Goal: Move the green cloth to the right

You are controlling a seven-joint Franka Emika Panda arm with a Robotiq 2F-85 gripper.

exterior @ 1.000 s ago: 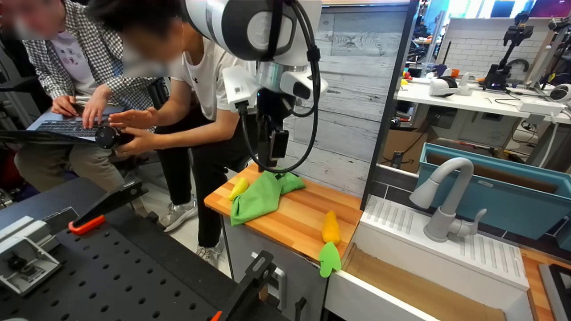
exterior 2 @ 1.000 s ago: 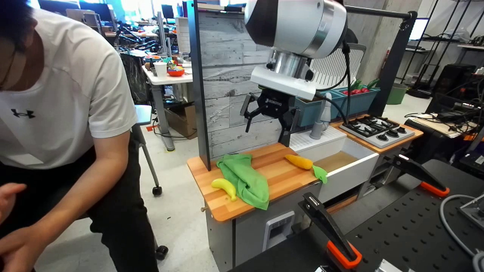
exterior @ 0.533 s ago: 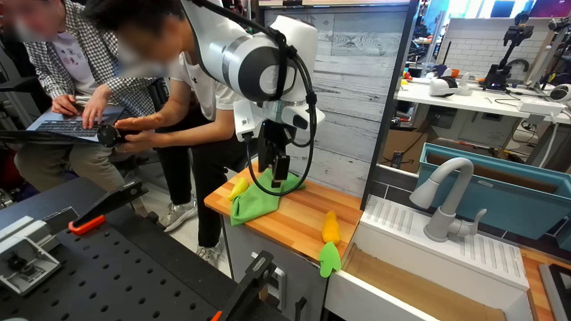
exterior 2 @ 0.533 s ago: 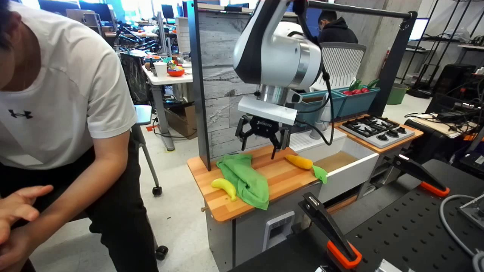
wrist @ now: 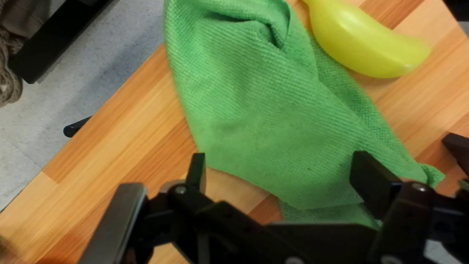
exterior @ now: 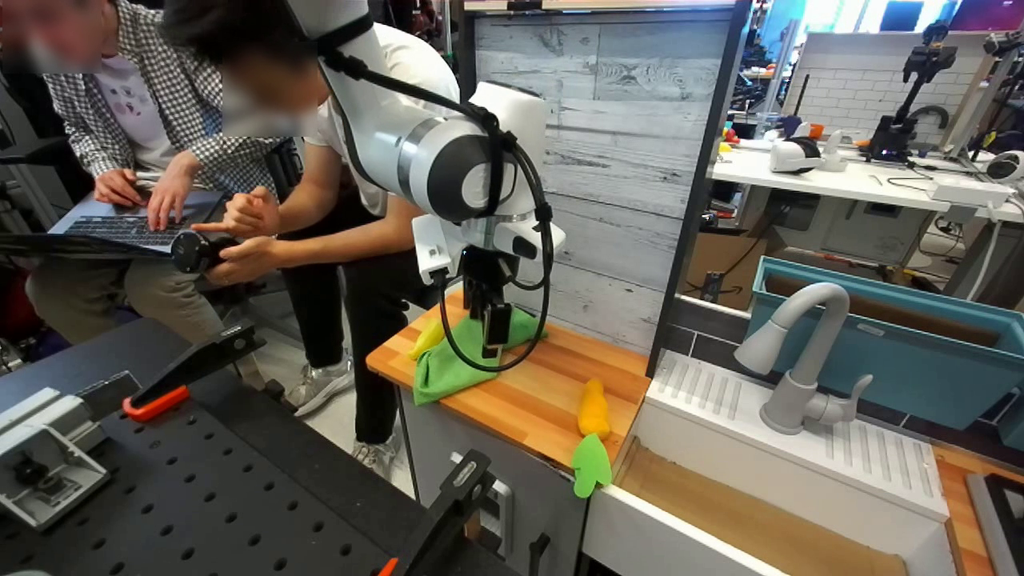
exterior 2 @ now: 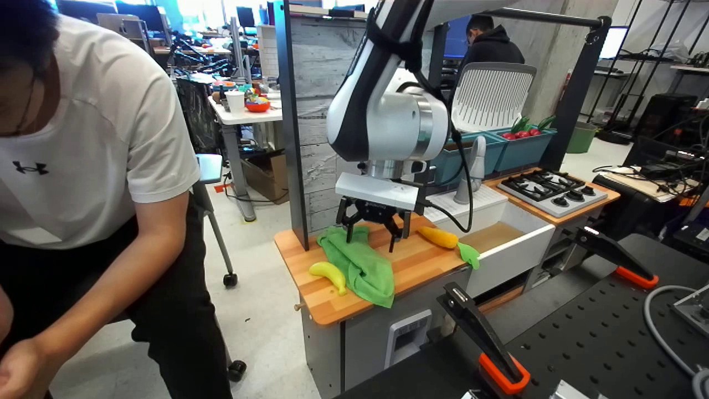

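Observation:
The green cloth lies crumpled on the wooden counter; it shows in both exterior views (exterior: 458, 370) (exterior 2: 365, 271) and fills the middle of the wrist view (wrist: 263, 110). One end hangs slightly over the counter's front edge. My gripper (exterior 2: 370, 244) is open and points down above the cloth's rear part. In the wrist view my gripper (wrist: 279, 157) has one fingertip beside the cloth's edge over bare wood and the other over the cloth, with nothing held between them. In an exterior view my gripper (exterior: 491, 350) hides part of the cloth.
A yellow banana (exterior 2: 330, 275) lies against the cloth; it also shows in the wrist view (wrist: 366, 40). An orange carrot (exterior: 594, 410) with a green leaf (exterior: 591, 466) lies near the sink (exterior: 680, 512). A grey wood-pattern panel (exterior 2: 338, 100) stands behind the counter (exterior: 552, 400). People sit nearby.
The arm has come down from well above the counter to just above the cloth, drifting toward the cloth in both exterior views. The gripper stays open. The cloth, banana and carrot have not moved.

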